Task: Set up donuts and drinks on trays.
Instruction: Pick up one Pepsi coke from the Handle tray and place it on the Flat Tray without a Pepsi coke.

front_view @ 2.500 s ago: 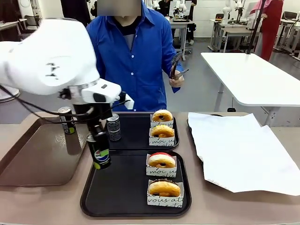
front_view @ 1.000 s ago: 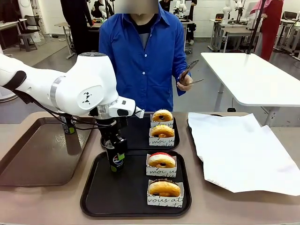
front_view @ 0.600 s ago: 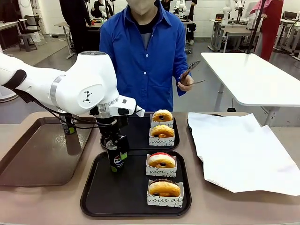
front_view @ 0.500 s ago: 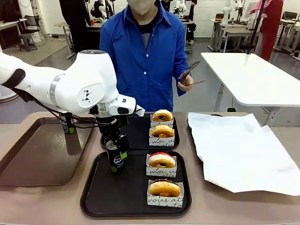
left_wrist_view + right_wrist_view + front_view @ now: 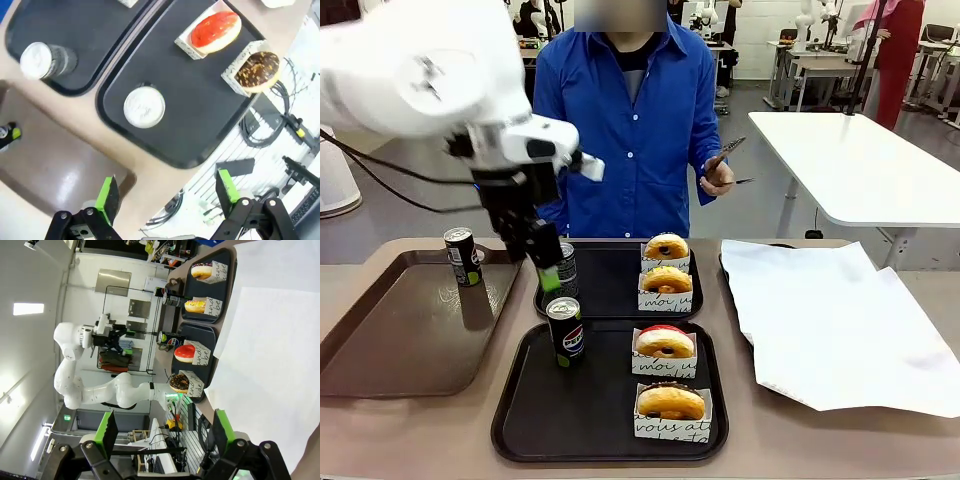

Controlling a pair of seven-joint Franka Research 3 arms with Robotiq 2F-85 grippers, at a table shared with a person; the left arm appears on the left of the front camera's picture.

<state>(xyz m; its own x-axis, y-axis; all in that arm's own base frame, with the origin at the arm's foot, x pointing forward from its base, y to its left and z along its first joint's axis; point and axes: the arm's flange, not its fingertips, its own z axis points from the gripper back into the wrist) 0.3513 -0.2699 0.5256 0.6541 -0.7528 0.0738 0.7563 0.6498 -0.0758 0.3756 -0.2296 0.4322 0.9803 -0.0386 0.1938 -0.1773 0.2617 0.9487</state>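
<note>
While the left hand hangs open, the can stands below—on the near tray.

Front faces the person; left wrist looks down on near tray (both views)

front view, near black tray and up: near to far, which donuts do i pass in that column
chocolate-topped donut → red-glazed donut on the near tray → golden donut → far donut on the far tray
</note>
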